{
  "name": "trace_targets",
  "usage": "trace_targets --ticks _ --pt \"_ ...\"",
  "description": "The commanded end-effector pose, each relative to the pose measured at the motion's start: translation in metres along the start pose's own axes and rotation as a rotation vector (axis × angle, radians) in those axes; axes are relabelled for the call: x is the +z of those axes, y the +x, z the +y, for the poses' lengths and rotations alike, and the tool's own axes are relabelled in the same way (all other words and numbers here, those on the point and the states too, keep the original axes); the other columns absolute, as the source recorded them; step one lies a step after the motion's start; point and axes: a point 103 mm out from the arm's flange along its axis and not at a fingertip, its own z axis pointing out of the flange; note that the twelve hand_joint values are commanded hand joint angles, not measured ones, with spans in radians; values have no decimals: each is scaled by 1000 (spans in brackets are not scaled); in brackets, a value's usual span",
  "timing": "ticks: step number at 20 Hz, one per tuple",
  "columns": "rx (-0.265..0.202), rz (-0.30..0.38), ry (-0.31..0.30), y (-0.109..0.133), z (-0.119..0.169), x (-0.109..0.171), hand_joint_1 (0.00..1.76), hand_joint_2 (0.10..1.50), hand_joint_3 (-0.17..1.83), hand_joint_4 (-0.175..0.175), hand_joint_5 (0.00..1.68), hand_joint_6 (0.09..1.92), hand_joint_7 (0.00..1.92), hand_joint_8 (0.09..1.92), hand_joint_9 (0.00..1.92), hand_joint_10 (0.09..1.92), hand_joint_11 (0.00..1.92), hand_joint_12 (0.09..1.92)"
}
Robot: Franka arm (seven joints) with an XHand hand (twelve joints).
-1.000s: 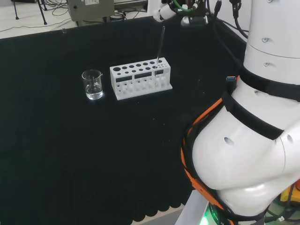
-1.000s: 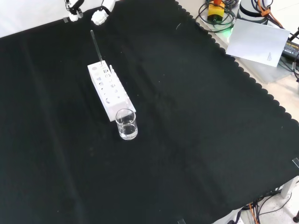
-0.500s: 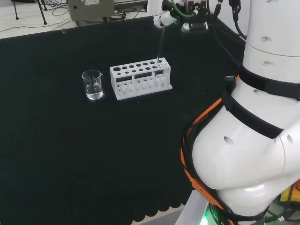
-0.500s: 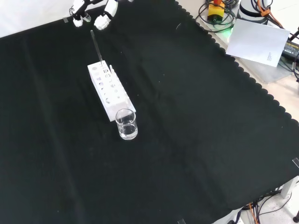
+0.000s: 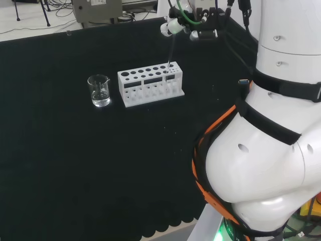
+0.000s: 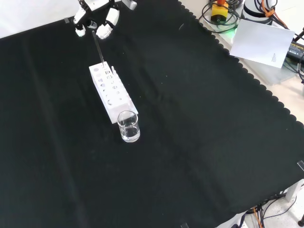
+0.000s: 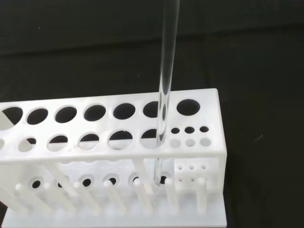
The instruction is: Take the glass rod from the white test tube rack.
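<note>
White plastic test tube rack (image 5: 150,83), pierced with rows of dark round holes. Clear colourless glass rod (image 7: 167,85). Clear glass beaker (image 6: 128,126). Plain black cloth on bench (image 6: 199,128), scalloped edge. Black and white hand (image 6: 97,19). White arm links (image 5: 271,150), orange and black bands.

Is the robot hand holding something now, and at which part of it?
It is holding nothing. The robot hand is at the top end of the glass rod, which stands in the white rack.

The light is bright and even. The black cloth (image 6: 199,123) looks very dark, with almost no shadows. The white rack (image 7: 114,142) looks sharp up close.
</note>
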Motion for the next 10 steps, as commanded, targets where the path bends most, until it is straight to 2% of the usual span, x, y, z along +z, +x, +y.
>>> trace_targets --ticks 1,10 --pt "-14 14 -6 0 6 8 523 988 443 -175 273 1032 613 1213 1075 1341 1144 1325" --pt "-30 69 -27 -4 6 8 763 1001 427 -175 549 1048 578 1401 1296 1253 1593 1147"
